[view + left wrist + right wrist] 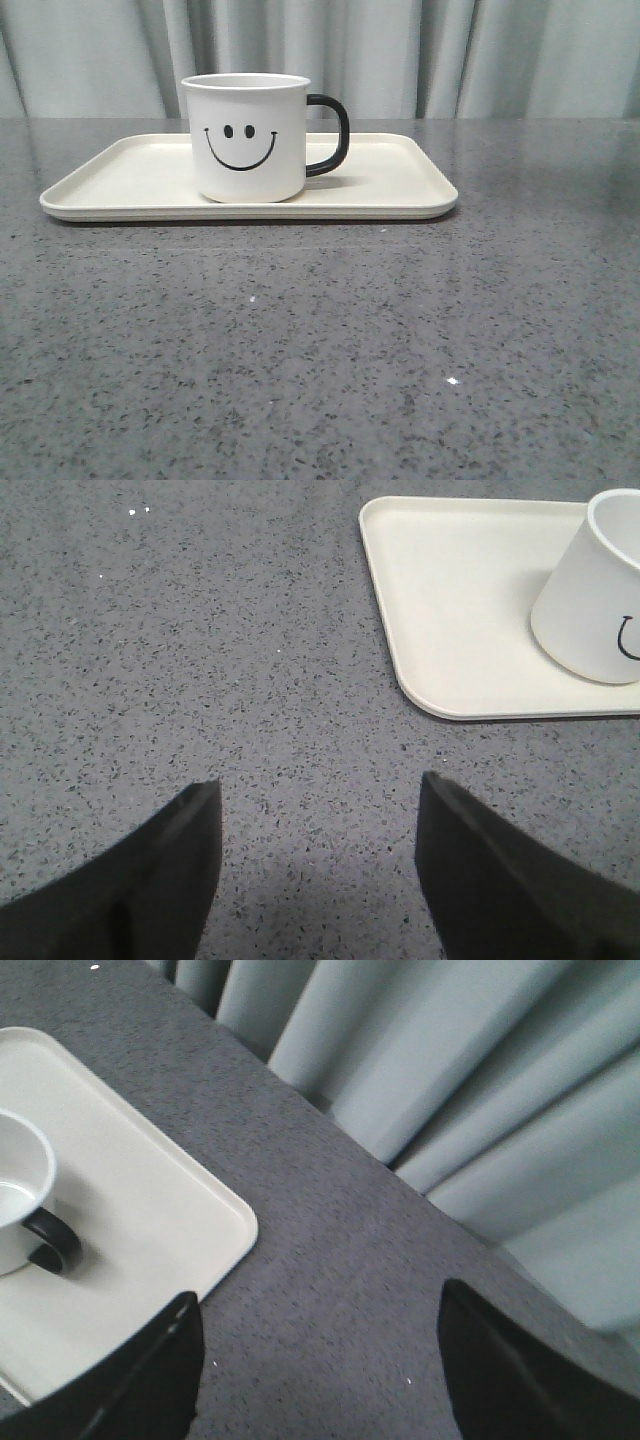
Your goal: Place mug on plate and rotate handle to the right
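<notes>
Grey speckled table (320, 350) carries the plate (130, 175); the mug (248, 137) stands near its centre, handle (330, 135) already right. Both grippers, left gripper (320, 865) and right gripper (320, 1360), are spread apart, empty; best retreat gently.

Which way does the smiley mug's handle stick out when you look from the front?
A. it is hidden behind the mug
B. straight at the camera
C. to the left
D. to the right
D: in the front view the black handle juts from the right side of the mug, which stands on the plate with its smiley facing the camera.
</notes>
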